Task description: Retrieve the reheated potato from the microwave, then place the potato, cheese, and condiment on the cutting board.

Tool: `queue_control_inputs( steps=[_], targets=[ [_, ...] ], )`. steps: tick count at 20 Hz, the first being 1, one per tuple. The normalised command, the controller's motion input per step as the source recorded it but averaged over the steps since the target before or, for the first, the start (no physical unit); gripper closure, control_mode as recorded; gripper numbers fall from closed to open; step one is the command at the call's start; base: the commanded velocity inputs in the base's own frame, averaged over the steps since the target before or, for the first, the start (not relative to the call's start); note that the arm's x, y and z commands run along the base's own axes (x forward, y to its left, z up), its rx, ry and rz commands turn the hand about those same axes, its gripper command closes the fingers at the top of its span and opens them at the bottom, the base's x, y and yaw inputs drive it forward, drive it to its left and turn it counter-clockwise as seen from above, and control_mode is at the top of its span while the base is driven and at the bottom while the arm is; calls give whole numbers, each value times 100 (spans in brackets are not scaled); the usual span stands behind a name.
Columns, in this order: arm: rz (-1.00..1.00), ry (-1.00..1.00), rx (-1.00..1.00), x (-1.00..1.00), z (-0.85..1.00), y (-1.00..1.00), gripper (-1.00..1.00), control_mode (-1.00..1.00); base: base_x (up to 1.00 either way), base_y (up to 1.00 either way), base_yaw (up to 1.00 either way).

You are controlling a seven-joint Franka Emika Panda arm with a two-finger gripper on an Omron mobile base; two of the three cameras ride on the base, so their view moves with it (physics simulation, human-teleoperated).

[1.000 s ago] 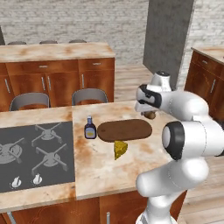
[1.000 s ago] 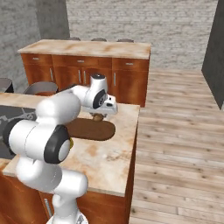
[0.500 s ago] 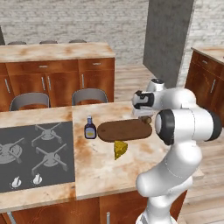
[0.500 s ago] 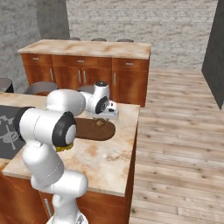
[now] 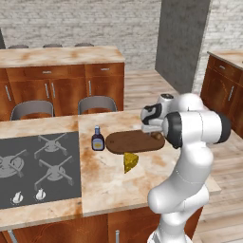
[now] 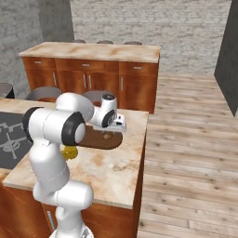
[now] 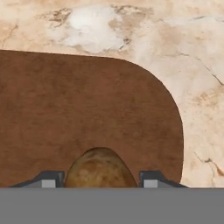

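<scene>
- Lowered since a second ago, tool [image 7: 100,183] brackets potato [image 7: 100,168] on cutting board [image 7: 65,109]; grip or release, cannot tell
- Cheese [image 5: 130,162] at board's 6 o'clock, condiment [image 5: 98,139] at 9 on table [image 5: 109,182]

Even, bright rendered light — soft faint shadows, no glare — slightly low-resolution.

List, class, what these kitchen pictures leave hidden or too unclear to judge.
- Potato, hand view: lower part cut off at the bottom edge, so contact with the fingers is unclear.
- Cutting board, right base view: far end hidden behind the arm.
- Condiment, left base view: label too small to read.
</scene>
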Motion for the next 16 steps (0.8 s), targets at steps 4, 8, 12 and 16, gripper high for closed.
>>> queue_control_inputs(
  steps=[4, 8, 12, 16],
  targets=[
    [0, 0, 0, 21, -31, 3, 100, -100, 0, 0, 0],
    [0, 0, 0, 23, -29, 1, 100, -100, 0, 0, 0],
    [0, 0, 0, 28, -27, 0, 100, -100, 0, 0, 0],
    [0, 0, 0, 1, -33, 0, 100, -100, 0, 0, 0]
  ],
)
